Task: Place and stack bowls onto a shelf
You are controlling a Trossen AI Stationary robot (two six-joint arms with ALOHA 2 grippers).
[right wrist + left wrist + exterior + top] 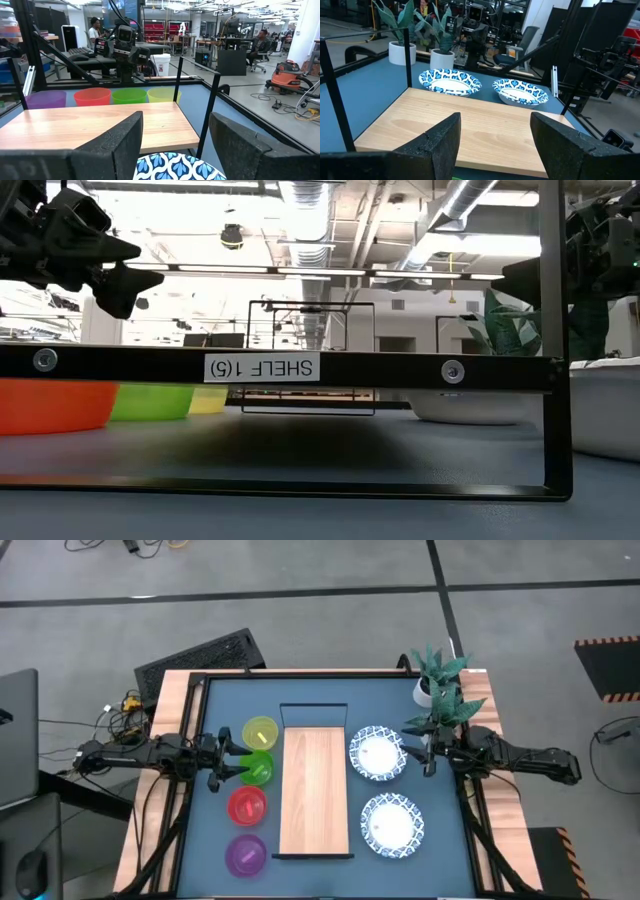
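The light-wood shelf (pixel 316 790) with thin black end frames lies along the middle of the blue table. To its left, four translucent bowls stand in a row on their bases: yellow (pixel 260 732), green (pixel 257 767), red (pixel 247 806), purple (pixel 246 855). To its right sit two white dishes with blue patterned rims (pixel 377 753) (pixel 391 823). My left gripper (pixel 222 762) hovers open and level beside the green bowl, facing the shelf (pixel 470 125). My right gripper (pixel 428 753) hovers open and level beside the far dish (pixel 175 167), also facing the shelf.
Two potted plants (pixel 440 690) stand at the table's far right corner, close to my right arm. A black rail (pixel 330 675) frames the table. A keyboard (pixel 200 660) and a mouse (pixel 15 740) lie beyond the left side. People sit in the room behind (pixel 260 42).
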